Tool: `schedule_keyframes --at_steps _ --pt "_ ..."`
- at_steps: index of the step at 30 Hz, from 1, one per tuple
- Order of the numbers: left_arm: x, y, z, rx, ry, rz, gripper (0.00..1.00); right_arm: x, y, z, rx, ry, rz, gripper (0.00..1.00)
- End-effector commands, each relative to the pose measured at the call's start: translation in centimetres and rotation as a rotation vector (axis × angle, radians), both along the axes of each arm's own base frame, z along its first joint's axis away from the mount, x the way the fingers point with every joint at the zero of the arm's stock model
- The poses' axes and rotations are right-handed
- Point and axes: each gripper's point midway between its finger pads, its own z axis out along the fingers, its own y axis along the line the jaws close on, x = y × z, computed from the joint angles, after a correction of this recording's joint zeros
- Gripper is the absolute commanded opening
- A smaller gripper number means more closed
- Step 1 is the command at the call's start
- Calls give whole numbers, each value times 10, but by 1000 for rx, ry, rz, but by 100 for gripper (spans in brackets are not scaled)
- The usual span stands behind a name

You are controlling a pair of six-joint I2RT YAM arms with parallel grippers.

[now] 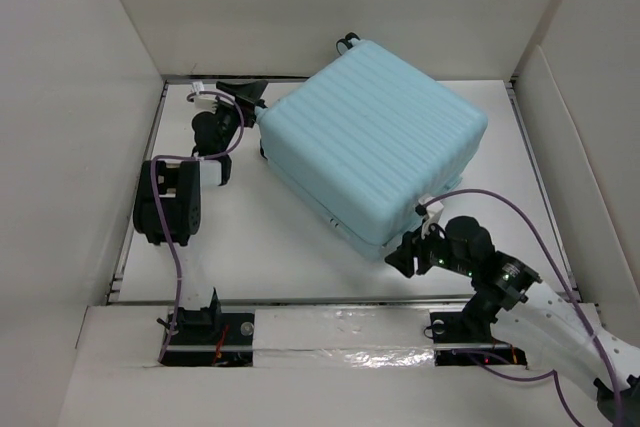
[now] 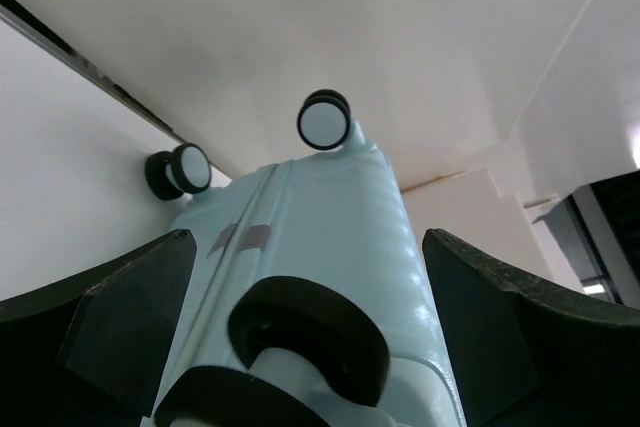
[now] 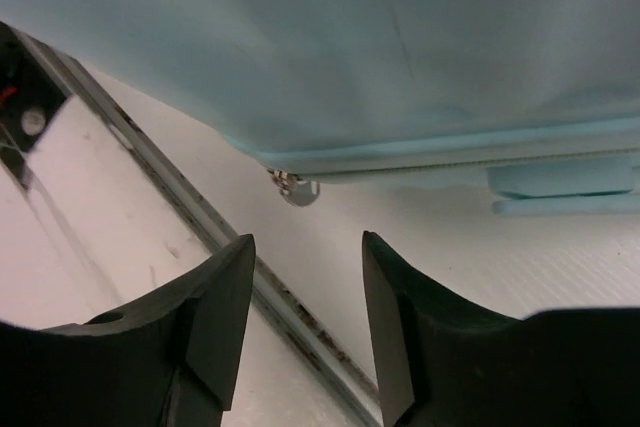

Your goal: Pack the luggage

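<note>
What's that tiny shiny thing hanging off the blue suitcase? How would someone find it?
Find the big pale blue suitcase lying shut on the white table. Follow its lower seam to the spot just ahead of the open right pincer. There dangles a little silver tab, probably a zipper pull: the only shiny metal among blue shell and white table.

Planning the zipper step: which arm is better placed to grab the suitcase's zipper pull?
Probably right: the right gripper, open, faces the zipper pull on the suitcase; the left gripper sits at the wheels.
</note>
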Motion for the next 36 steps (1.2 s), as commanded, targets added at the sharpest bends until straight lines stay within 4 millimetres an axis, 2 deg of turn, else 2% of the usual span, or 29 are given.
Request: schedule_keyframes --at_steps 1,4,5,8,9,10,11,12,13,14,15,16,17,18,19,20,21,22,24,25,27,28,31,32,36 --pt "-1 13 40 114 -100 56 98 12 11 4 80 -53 -25 58" --pt "7 47 33 207 -15 168 99 15 18 3 148 -89 -28 68" --pt "5 54 39 209 -16 192 99 16 19 5 167 -101 -31 69" --pt "2 77 34 163 29 243 99 23 21 9 226 -144 -66 70" --pt "0 77 32 150 41 244 99 25 21 10 236 -153 -76 70" --pt "-3 85 20 121 79 260 99 30 19 12 247 -168 -102 70" --pt "-9 85 27 102 62 267 98 30 20 12 253 -173 -109 69" --pt "-17 87 28 80 52 281 89 32 19 12 255 -178 -124 68" --pt "-30 92 7 66 87 313 84 35 19 15 263 -192 -137 68" --pt "-44 88 30 44 5 317 75 36 18 16 266 -196 -147 67" --pt "-54 78 29 44 -4 305 63 36 20 18 268 -206 -144 66" --pt "-67 75 11 55 31 325 38 38 19 20 271 -215 -156 66" --pt "-80 69 19 84 3 331 26 37 20 20 271 -217 -151 65" --pt "-88 62 14 102 9 335 19 35 22 20 275 -217 -143 64" --pt "-103 47 -9 132 54 329 7 36 23 22 282 -225 -147 63" --pt "-114 41 -4 145 38 342 3 38 22 21 281 -230 -160 62" --pt "-122 34 -13 198 44 340 0 39 22 22 284 -232 -165 58" --pt "-137 18 -33 235 80 315 0 38 24 21 291 -229 -162 56" --pt "-157 3 -44 311 77 286 0 38 24 18 285 -222 -169 49" --pt "-174 -16 -63 355 97 235 0 38 24 18 291 -219 -179 47" --pt "-194 -35 -73 427 86 180 0 40 22 17 300 -221 -199 42" --pt "-212 -56 -84 487 80 119 0 39 23 17 316 -222 -200 39" --pt "-234 -82 -96 566 56 31 0 38 24 25 362 -229 -204 35" --pt "-246 -97 -99 585 40 -23 0 38 25 27 372 -230 -203 34" --pt "-268 -125 -107 636 -1 -126 0 39 28 35 408 -234 -200 26"
